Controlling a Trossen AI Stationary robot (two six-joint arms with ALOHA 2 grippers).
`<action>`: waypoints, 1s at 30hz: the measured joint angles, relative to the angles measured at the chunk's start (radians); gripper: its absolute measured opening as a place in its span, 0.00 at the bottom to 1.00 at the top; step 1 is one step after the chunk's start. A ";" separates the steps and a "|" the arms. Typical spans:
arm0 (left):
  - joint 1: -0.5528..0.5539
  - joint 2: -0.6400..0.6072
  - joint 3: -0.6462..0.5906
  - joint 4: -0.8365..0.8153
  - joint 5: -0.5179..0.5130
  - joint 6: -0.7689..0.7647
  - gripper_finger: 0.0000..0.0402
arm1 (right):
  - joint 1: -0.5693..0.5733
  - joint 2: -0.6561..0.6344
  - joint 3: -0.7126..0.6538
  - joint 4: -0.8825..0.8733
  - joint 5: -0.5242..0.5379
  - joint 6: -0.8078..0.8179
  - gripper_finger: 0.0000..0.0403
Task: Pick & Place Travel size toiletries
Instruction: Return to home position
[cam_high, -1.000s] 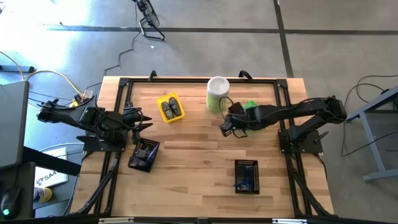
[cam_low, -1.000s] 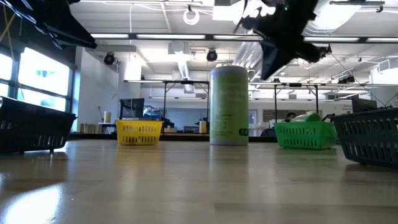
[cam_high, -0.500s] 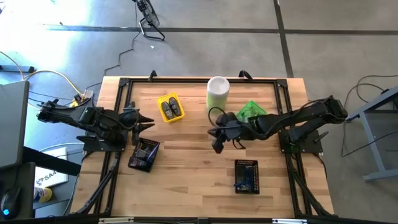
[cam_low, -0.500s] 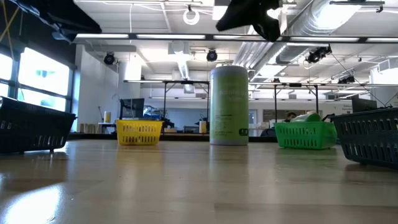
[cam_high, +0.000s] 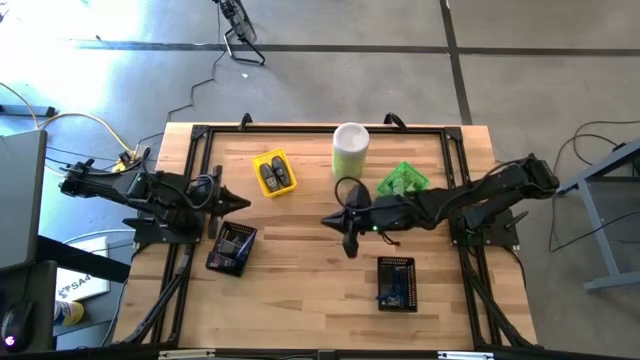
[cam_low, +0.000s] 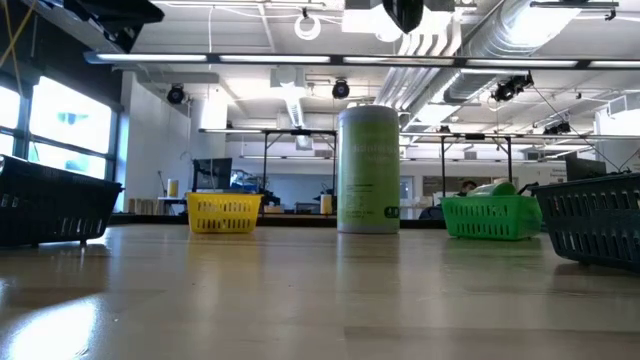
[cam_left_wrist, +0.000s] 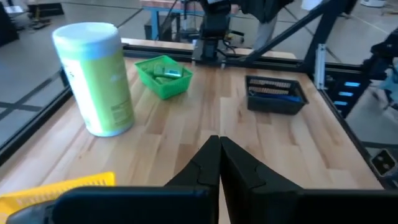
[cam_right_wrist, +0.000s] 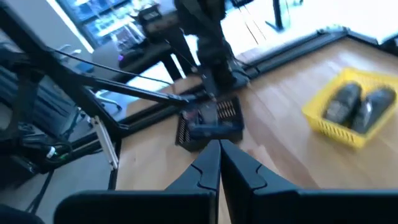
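The toiletries lie sorted in mesh trays. Two dark grey oval pieces (cam_right_wrist: 359, 104) sit in the yellow tray (cam_high: 273, 172). Green items (cam_left_wrist: 168, 73) sit in the green tray (cam_high: 403, 181). Dark navy packets (cam_right_wrist: 205, 127) fill the black tray (cam_high: 232, 247) at the near left, and another black tray (cam_high: 396, 283) holds blue pieces. My left gripper (cam_high: 240, 203) hovers shut above the left side, beside the near-left black tray. My right gripper (cam_high: 328, 220) hovers shut over the table's middle, pointing toward the left edge. Neither holds anything.
A tall pale-green canister (cam_high: 351, 150) with a white lid stands upright at the far middle, between the yellow and green trays. Bare wood lies at the table's centre and along the near edge. A black metal frame (cam_high: 300, 130) runs around the tabletop.
My right gripper has left the green tray and swung toward the table's left and near side, rising and tipping up from pointing down to almost level, its fingers shut throughout. My left gripper has shut its fingers and turned a little in place.
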 joint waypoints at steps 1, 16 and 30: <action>0.000 0.000 0.000 0.000 0.010 0.000 0.00 | 0.003 0.000 0.000 0.016 0.001 -0.026 0.01; 0.000 0.000 0.000 0.008 0.028 -0.004 0.00 | 0.006 0.000 0.000 -0.018 0.131 -0.095 0.01; 0.000 0.000 0.000 -0.082 0.030 -0.007 0.00 | 0.006 0.000 0.000 -0.047 -0.059 -0.033 0.01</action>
